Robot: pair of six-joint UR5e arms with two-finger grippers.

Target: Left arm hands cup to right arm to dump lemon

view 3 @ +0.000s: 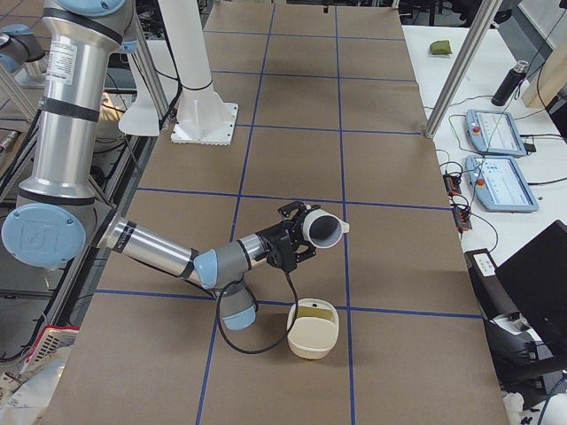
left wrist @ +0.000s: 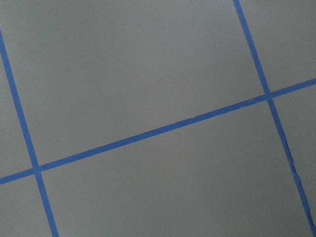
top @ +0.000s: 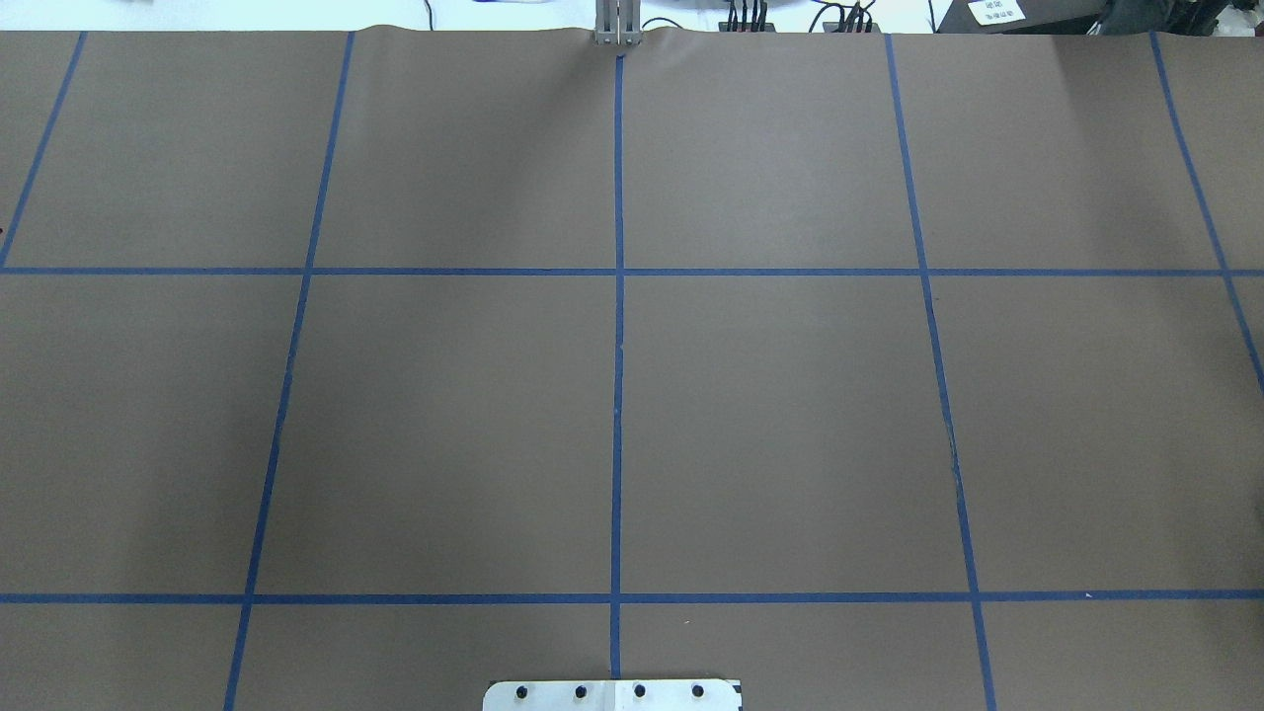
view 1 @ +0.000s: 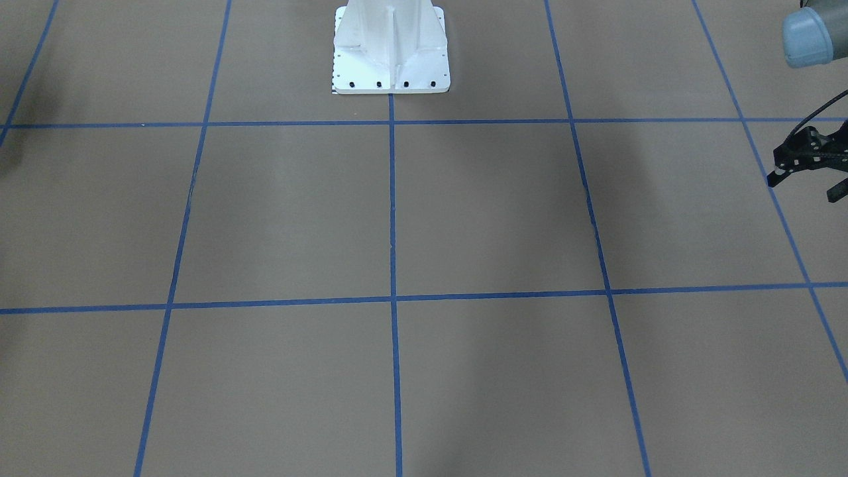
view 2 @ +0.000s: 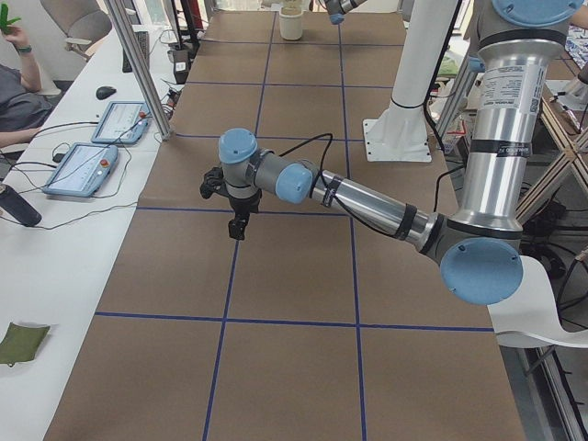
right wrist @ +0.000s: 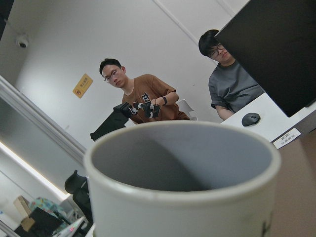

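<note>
The cup (view 3: 323, 230), a white mug, is held in the air at my right gripper (view 3: 297, 237), tilted with its mouth facing mostly upward. The fingers are closed on the cup. In the right wrist view the cup (right wrist: 182, 197) fills the lower frame and its grey inside looks empty. A cream bowl (view 3: 313, 329) stands on the table just below the cup, with a dull yellow shape, seemingly the lemon (view 3: 312, 312), inside. My left gripper (view 1: 803, 186) is open and empty above the table, far from the cup; it also shows in the exterior left view (view 2: 225, 207).
The white pedestal base (view 1: 391, 53) stands at the table's robot side. Blue tape lines grid the brown table (top: 770, 415). Teach pendants (view 3: 500, 168) lie on the side bench. Two operators (right wrist: 143, 98) sit beyond the table's end.
</note>
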